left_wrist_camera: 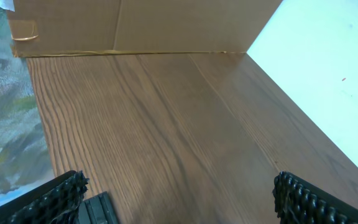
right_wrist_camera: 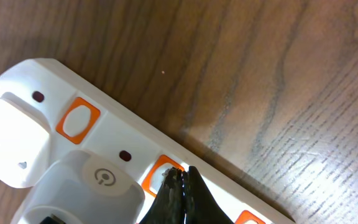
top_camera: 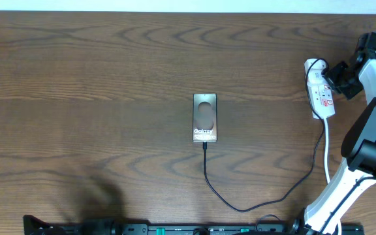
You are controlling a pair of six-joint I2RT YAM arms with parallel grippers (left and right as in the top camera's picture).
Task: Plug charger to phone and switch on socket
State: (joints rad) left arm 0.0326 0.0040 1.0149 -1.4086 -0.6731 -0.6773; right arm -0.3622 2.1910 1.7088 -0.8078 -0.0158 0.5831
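Observation:
The phone (top_camera: 205,117) lies flat at the table's middle, "Galaxy" lettering toward the front. The charger cable (top_camera: 240,207) runs from the phone's front end, curves along the table front and rises toward the socket (top_camera: 321,91), a white power strip at the far right. In the right wrist view the socket (right_wrist_camera: 55,118) shows orange-rimmed switches and a white adapter plugged in. My right gripper (right_wrist_camera: 180,175) is shut, its tips on an orange-rimmed switch (right_wrist_camera: 160,173). My left gripper (left_wrist_camera: 179,193) is open and empty over bare wood.
The right arm (top_camera: 371,130) stands along the right edge. A black rail (top_camera: 175,228) runs along the front edge. In the left wrist view a cardboard panel (left_wrist_camera: 129,25) and a white wall (left_wrist_camera: 328,74) border the table.

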